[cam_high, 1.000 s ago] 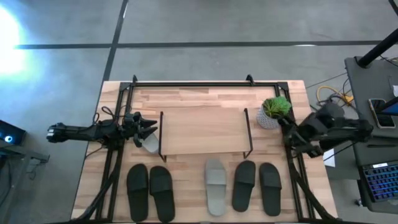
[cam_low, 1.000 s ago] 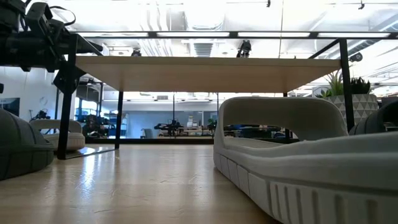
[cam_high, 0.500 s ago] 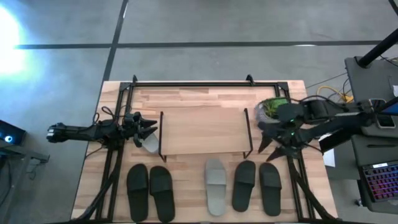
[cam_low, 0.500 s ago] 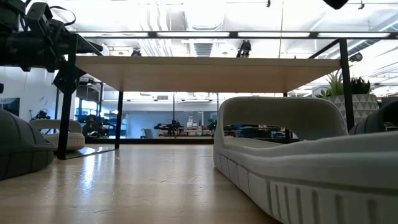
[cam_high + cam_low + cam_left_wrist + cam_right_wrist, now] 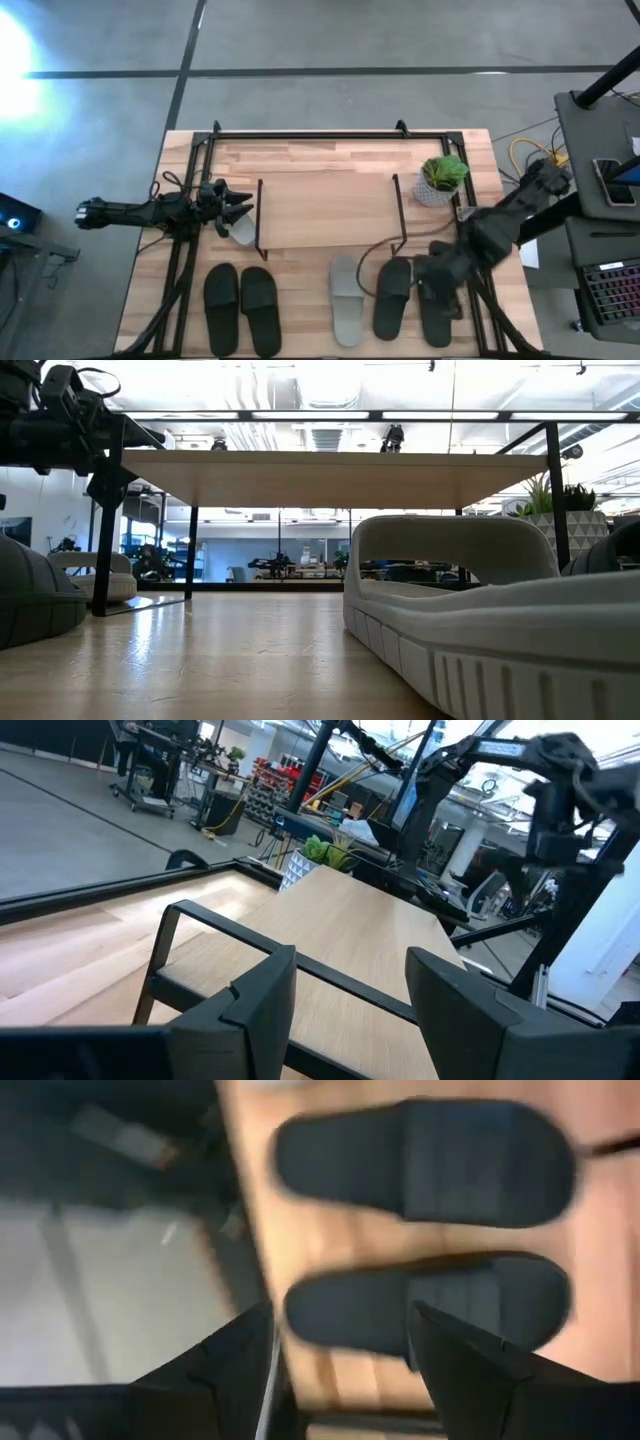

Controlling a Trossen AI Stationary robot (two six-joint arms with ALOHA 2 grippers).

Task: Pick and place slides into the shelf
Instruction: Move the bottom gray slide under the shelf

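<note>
The shelf (image 5: 325, 208) stands mid-table on thin black legs. One grey slide (image 5: 240, 230) lies by its left leg, just left of the board. Along the near edge lie a black pair (image 5: 240, 297), a second grey slide (image 5: 347, 298) and another black pair (image 5: 414, 298). My left gripper (image 5: 238, 205) hovers open just over the grey slide by the shelf's left end. Its wrist view looks across the shelf board (image 5: 330, 920). My right gripper (image 5: 434, 280) hangs open above the right black pair. Both black slides (image 5: 430, 1310) show beyond its fingers (image 5: 210, 1380).
A small potted plant (image 5: 440, 178) stands at the shelf's right end. The table's black frame rails (image 5: 300, 135) run along the far edge and both sides. The near grey slide (image 5: 480, 610) fills the low view's right. A laptop and cables lie off the table's right side.
My right arm has swung from beside the plant at the table's right edge, past the shelf's right leg, toward the near edge. It now points down over the right black pair. The left arm and all slides have kept still.
</note>
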